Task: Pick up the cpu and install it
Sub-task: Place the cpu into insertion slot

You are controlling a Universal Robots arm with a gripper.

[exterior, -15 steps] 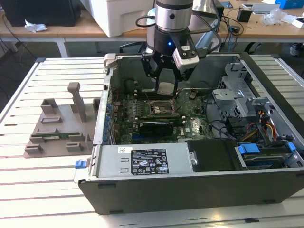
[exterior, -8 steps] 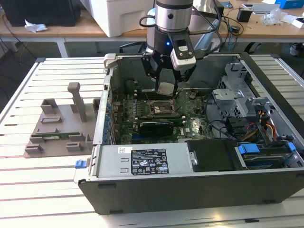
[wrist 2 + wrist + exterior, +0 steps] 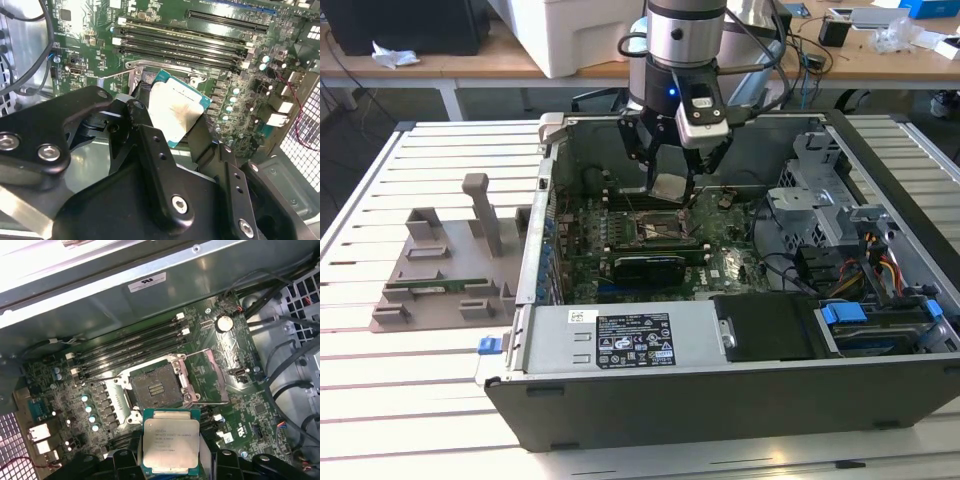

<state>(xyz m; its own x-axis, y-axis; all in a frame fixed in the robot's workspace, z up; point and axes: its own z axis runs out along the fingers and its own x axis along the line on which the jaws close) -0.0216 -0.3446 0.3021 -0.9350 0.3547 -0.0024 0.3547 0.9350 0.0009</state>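
Note:
My gripper (image 3: 672,186) is shut on the cpu (image 3: 672,187), a small flat square chip with a silvery top, held tilted above the motherboard inside the open computer case (image 3: 720,400). In both wrist views the cpu (image 3: 171,441) (image 3: 177,111) sits between the black fingers (image 3: 150,145). The open socket (image 3: 156,389), with its metal frame swung up, lies on the board just past the chip. In the exterior view the socket (image 3: 655,228) is directly below the gripper.
Memory slots (image 3: 130,347) run beside the socket. A drive cage and bundled cables (image 3: 860,260) fill the case on the exterior view's right. The power supply (image 3: 630,340) sits at the case front. A grey fixture (image 3: 450,260) stands on the slatted table on the exterior view's left.

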